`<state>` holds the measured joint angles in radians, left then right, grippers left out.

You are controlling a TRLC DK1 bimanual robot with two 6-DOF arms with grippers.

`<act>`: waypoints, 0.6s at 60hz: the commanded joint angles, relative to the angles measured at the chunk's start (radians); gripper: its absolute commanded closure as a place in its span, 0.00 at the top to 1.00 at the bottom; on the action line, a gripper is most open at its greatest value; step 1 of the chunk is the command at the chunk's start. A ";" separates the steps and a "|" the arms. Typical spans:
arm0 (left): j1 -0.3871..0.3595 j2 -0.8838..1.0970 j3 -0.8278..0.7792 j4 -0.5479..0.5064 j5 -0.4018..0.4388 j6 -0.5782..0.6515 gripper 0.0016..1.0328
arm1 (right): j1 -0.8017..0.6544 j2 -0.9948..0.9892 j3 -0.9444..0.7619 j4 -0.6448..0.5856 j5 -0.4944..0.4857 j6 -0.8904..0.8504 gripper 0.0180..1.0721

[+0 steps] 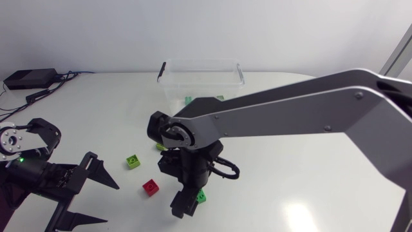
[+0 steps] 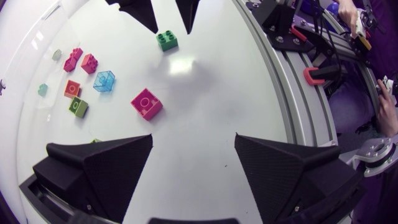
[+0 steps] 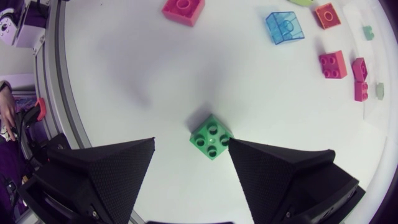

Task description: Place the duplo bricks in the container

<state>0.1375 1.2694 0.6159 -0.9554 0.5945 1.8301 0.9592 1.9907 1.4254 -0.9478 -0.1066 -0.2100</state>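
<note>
While the right gripper (image 1: pixel 190 201) hangs over a green duplo brick (image 1: pixel 201 196) on the bench (image 1: pixel 290 187), the clear container (image 1: pixel 199 62) sits well behind. Left wrist: left gripper (image 2: pixel 193 138) apart, magenta brick (image 2: pixel 147 103) ahead. Right wrist: fingers apart, green brick between them, unclamped.

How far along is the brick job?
Done: two green pieces, seen through the container. In hand: right gripper open around the green brick, not gripping. To do: red brick, lime brick, blue brick and more on the table; left gripper open.
</note>
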 commanded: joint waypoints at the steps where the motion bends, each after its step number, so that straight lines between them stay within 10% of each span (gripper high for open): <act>1: 0.013 -0.002 -0.027 -0.011 0.011 0.032 0.89 | -0.013 -0.032 0.024 -0.016 0.008 0.026 0.82; 36: 0.034 -0.004 -0.036 -0.016 0.011 0.055 0.89 | -0.016 0.074 -0.014 -0.003 0.016 0.029 0.82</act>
<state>0.1574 1.2694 0.6064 -0.9562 0.5945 1.8412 0.9363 2.0258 1.4250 -0.9394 -0.0822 -0.2081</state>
